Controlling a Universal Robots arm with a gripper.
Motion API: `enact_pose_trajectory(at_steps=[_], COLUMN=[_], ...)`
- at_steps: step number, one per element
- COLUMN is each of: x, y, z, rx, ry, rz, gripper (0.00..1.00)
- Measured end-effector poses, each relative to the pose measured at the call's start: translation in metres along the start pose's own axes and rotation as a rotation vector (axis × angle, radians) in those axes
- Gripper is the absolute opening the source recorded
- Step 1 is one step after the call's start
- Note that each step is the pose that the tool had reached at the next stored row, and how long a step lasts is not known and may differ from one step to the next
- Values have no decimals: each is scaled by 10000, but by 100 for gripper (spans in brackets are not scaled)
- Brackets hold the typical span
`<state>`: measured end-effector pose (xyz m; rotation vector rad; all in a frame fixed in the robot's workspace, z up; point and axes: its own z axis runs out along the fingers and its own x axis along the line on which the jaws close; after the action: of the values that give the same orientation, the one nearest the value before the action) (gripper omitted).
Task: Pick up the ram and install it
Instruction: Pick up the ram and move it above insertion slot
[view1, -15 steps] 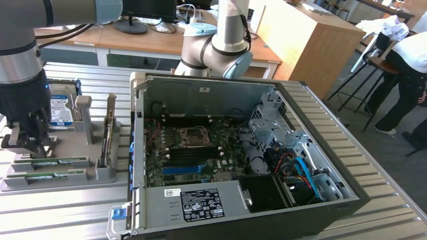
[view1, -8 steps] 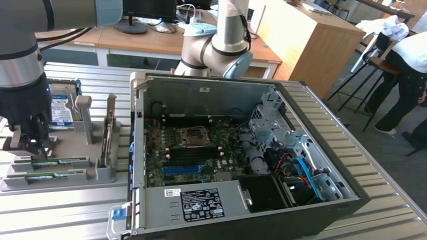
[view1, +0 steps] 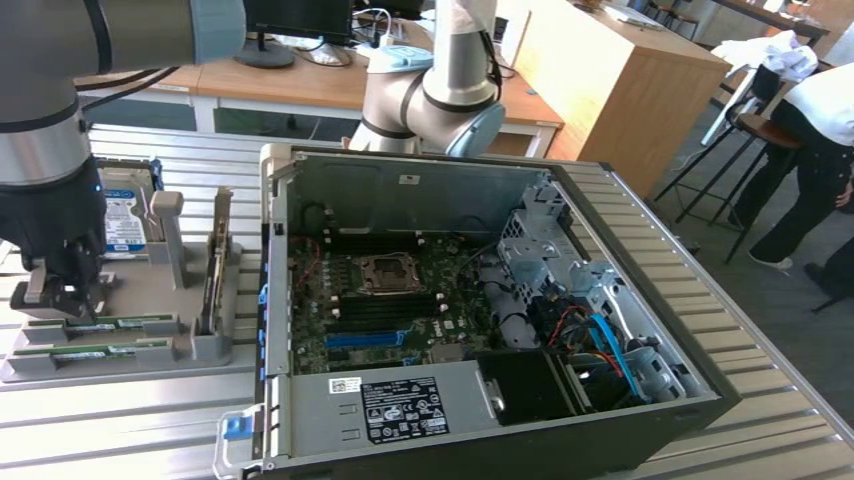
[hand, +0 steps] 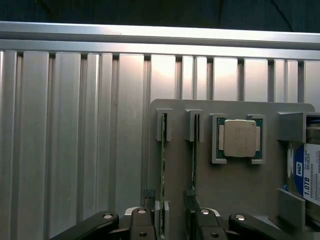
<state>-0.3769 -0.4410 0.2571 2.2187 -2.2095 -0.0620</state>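
Two ram sticks stand on edge in slots of a grey holder (view1: 200, 345) on the exterior view's left: one ram stick (view1: 123, 323) and a second (view1: 87, 350) beside it. From the wrist they appear as thin green edges, one ram stick (hand: 163, 165) and the other (hand: 194, 160). My gripper (view1: 60, 292) hangs over the near end of the holder, open. In the wrist view the gripper (hand: 172, 227) has one dark finger (hand: 142, 225) outside the first stick and the other finger (hand: 202, 225) over the second stick's end. Nothing is held.
The open computer case (view1: 274, 300) with its motherboard (view1: 387, 310) lies at centre. The holder also carries a square silver processor (hand: 240, 138) and a blue-labelled hard drive (hand: 306, 172). Ribbed aluminium table (hand: 75, 150) all round. A person (view1: 814, 150) stands at the far right.
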Motion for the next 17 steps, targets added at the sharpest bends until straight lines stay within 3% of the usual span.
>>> enact_pose_trajectory(at_steps=[17], x=[4], y=[-6], z=[176], rx=[0], ry=[0], rz=[0], gripper=[36])
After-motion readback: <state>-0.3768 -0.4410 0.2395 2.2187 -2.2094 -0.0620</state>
